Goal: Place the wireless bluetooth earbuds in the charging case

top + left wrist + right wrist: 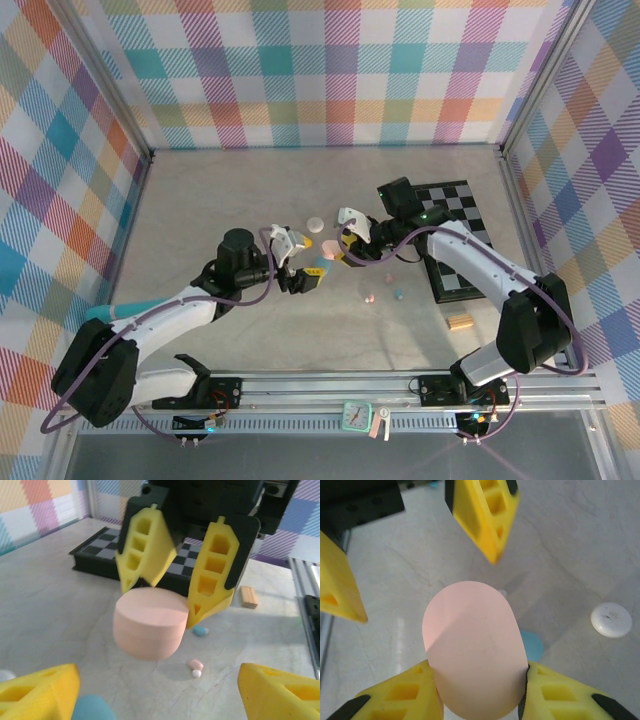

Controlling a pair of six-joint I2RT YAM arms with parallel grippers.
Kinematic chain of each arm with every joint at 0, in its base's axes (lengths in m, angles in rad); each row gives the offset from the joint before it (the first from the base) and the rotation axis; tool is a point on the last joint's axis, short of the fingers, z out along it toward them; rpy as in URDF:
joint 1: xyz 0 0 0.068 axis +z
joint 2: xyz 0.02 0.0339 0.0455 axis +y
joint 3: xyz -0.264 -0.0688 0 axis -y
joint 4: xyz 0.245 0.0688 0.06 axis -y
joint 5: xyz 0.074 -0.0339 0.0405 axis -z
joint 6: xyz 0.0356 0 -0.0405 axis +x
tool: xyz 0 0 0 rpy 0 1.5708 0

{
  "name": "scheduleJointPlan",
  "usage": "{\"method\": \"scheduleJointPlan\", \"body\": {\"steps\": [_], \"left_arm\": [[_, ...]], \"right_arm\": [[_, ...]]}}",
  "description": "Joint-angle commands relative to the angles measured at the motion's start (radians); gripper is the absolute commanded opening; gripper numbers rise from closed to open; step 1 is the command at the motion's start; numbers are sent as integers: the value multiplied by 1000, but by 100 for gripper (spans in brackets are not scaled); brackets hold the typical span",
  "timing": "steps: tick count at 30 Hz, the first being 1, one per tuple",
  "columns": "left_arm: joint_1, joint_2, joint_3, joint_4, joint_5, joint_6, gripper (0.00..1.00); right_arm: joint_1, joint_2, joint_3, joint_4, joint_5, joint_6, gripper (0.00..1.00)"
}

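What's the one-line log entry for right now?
right end effector: shut on pink case, off table | left end effector: open, facing case | pink earbud: on table

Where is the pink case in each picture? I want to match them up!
Top camera: the pink case is a tiny speck near the middle of the table, at the tip of the right pincer.
Left wrist camera: the pink case is in the middle of the picture.
Right wrist camera: the pink case looks big, low in the middle.
Shared landmark: the right pincer grips it every time.
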State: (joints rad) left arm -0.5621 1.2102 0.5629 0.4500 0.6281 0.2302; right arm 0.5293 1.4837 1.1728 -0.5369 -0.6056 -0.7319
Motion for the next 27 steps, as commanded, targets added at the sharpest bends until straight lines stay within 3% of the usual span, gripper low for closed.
{"method": "scheduleJointPlan", "body": {"steps": [1, 12, 27], "left_arm": [[-15, 26, 30, 44, 89, 17, 79], [-28, 63, 41, 142, 129, 6, 65], [-36, 81, 69, 127, 158, -3, 50]], "right_arm": [[-3, -36, 30, -35, -134, 9, 35], [-3, -42, 40, -64, -198, 8, 34], [-3, -36, 37, -80, -197, 1, 33]]}}
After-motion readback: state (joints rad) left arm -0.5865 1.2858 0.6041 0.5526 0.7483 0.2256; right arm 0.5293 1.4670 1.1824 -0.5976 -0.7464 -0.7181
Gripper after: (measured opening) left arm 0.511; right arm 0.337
